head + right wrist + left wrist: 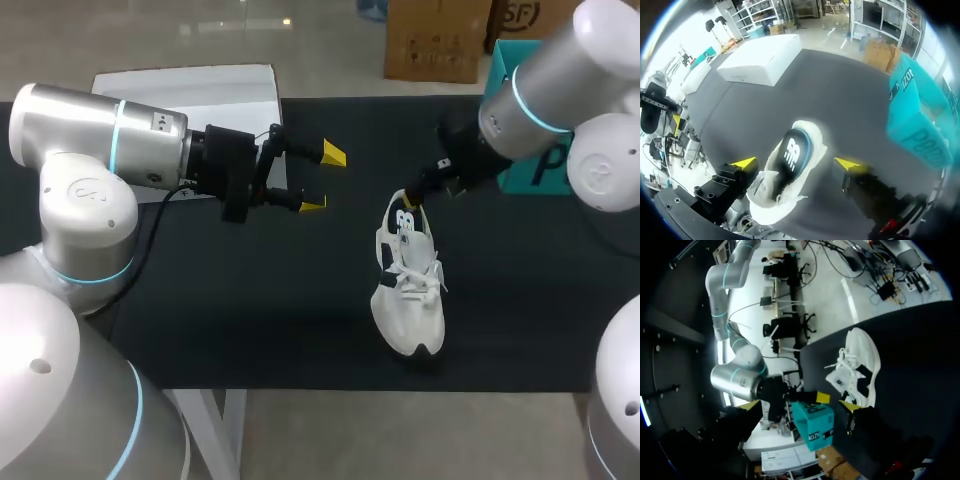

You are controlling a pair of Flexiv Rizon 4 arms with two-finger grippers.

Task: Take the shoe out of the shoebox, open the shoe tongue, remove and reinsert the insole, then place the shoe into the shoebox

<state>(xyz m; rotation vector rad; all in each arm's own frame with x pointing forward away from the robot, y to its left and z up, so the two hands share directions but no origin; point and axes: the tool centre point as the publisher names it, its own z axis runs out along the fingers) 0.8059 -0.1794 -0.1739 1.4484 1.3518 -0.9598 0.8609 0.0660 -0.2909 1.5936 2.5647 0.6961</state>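
lying between right tool (pixel 795 163) tips (pixel 742 162): shoe (pixel 787 182)

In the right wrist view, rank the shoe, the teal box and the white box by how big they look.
1 and 2. Shoe and teal box: about alike, so left unranked; the shoe lies closest to the camera, which enlarges it.
3. White box: smallest, and farthest from the camera.
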